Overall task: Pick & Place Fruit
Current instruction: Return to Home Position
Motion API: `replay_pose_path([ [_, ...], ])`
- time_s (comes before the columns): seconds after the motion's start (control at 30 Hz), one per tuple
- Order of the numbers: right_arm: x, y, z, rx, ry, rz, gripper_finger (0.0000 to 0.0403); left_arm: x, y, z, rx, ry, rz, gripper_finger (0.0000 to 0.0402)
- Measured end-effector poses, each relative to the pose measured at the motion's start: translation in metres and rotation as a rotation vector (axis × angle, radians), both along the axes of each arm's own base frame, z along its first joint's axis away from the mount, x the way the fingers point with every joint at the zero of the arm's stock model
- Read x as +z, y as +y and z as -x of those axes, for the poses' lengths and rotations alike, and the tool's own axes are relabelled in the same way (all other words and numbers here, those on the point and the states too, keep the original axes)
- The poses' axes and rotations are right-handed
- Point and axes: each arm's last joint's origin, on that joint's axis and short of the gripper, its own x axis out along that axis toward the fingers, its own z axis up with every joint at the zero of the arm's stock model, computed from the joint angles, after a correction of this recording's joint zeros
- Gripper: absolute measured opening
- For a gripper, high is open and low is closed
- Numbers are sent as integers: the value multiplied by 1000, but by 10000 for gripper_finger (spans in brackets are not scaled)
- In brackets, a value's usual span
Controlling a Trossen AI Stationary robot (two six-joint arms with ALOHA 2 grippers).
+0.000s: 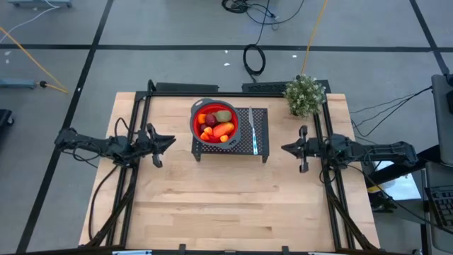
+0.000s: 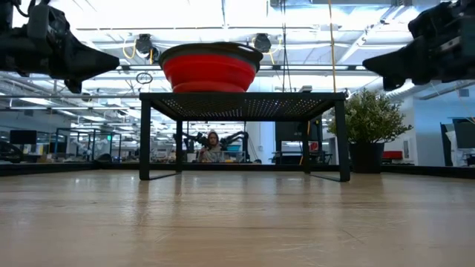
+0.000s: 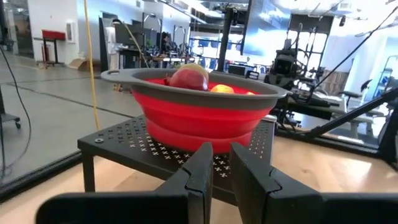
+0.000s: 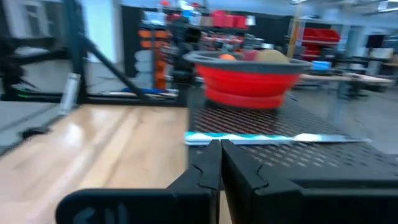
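Observation:
The fruit (image 1: 216,125) lies in a round red bowl with a grey rim (image 1: 195,113) on a black perforated stand (image 1: 262,117). In it are a red-orange oval (image 1: 223,129), a brown-green piece (image 1: 224,115), a dark red one (image 1: 211,120) and small orange ones (image 1: 206,134). In the left wrist view a dark red piece (image 3: 189,78) shows above the rim. My left gripper (image 1: 168,142) (image 3: 221,149) hovers left of the stand, slightly open and empty. My right gripper (image 1: 286,148) (image 4: 220,144) hovers right of the stand, shut and empty. Both hang above the table.
A silver knife with a pale handle (image 1: 250,127) (image 4: 273,139) lies on the stand to the right of the bowl. A small potted plant (image 1: 305,94) stands at the table's far right corner. Bare wooden table (image 1: 226,198) stretches in front of the stand.

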Motion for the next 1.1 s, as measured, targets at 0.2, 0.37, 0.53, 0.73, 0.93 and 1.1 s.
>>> replay_pose_path([
  [0.2,-1,-2,0,-56,12,33,2,0,0,0,5,3,-8,51],
  [0.37,-1,-2,0,-54,9,32,4,0,0,0,7,5,-16,51],
  [0.53,-1,-2,0,-54,9,32,2,0,0,0,7,5,-16,51],
  [0.73,-1,-2,0,-54,10,32,4,0,0,0,7,5,-16,51],
  [0.93,-1,-2,0,-54,10,32,4,0,0,0,7,5,-15,51],
  [1.1,-1,-2,0,-54,9,32,4,0,0,0,7,5,-15,51],
])
